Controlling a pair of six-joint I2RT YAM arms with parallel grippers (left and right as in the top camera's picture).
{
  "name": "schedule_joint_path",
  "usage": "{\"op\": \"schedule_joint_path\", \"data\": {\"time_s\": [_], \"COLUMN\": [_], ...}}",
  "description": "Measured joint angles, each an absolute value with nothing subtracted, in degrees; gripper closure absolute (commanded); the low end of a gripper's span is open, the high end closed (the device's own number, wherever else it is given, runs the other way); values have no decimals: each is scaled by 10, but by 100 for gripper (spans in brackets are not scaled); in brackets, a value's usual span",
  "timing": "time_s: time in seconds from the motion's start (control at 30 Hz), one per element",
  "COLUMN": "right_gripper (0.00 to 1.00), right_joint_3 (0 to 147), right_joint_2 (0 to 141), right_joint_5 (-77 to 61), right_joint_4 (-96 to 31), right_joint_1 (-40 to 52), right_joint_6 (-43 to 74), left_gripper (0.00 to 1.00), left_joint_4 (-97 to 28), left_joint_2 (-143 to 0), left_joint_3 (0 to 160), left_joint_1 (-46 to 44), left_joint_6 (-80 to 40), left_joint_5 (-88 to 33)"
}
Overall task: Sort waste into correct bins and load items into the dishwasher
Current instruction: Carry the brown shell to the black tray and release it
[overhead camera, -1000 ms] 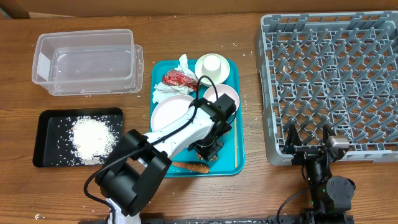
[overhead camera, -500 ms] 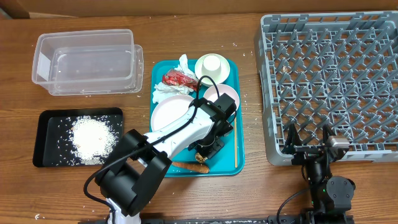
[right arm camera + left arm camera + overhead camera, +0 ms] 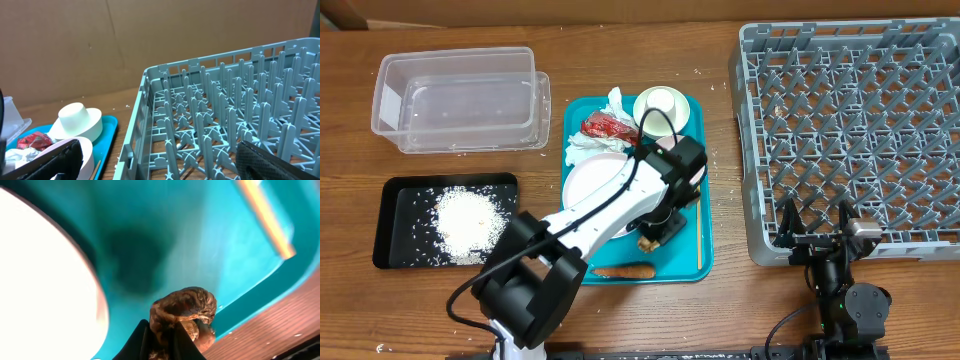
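Currently, the small brown lumpy food scrap (image 3: 184, 307) is pinched between the narrowed black fingers (image 3: 136, 339) of the left gripper (image 3: 652, 238), over the near right part of the teal rectangular serving tray (image 3: 688, 255). In the left wrist view a dark shadow is cast on the tray floor apart from the scrap, so it appears to be held clear of the floor.

The orange-brown carrot-like piece (image 3: 623, 270) is seen lying along the tray's near edge. The large flat white round plate (image 3: 592, 182) is set on the tray's left half, and the crinkled red wrapper (image 3: 607, 125) and crumpled white tissues (image 3: 582, 148) are gathered at its far left. The small white cup (image 3: 660, 101) is upturned at the tray's far right.

Left of the tray, the clear plastic rectangular tub (image 3: 460, 98) and the shallow black rectangular tray (image 3: 400, 205) holding loose white rice grains (image 3: 470, 220) are placed. Right of the tray, the large grey plastic dish rack (image 3: 850, 130) is found, with the right gripper (image 3: 815, 236) spread wide at its near edge.
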State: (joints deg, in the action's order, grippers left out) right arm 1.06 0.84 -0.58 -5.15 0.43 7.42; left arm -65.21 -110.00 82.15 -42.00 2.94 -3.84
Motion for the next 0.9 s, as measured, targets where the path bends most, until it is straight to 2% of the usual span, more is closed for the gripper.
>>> {"op": "schedule_joint_path", "data": {"time_s": [0.23,0.37,0.63,0.9], "right_gripper": [0,0,0,0], "right_joint_3": [11,11,11,11], "right_joint_2": [8,8,8,8], "right_joint_5": [-6,-6,-6,-6], "right_joint_4": [-51,-52,-51,-51], "right_joint_1": [4,4,4,4], "right_joint_6": [74,74,74,74], "left_gripper": [95,94,95,91], "left_joint_4": [-660,-661,-686,-701], "left_joint_2": [-1045,-1007,-978,-978], "left_joint_3": [870,875,875,875], "left_joint_1": [-397,-345,-161,29], "left_joint_6": [4,-21,-75,-154], "left_joint_5": [-31,-16,-3,2]}}
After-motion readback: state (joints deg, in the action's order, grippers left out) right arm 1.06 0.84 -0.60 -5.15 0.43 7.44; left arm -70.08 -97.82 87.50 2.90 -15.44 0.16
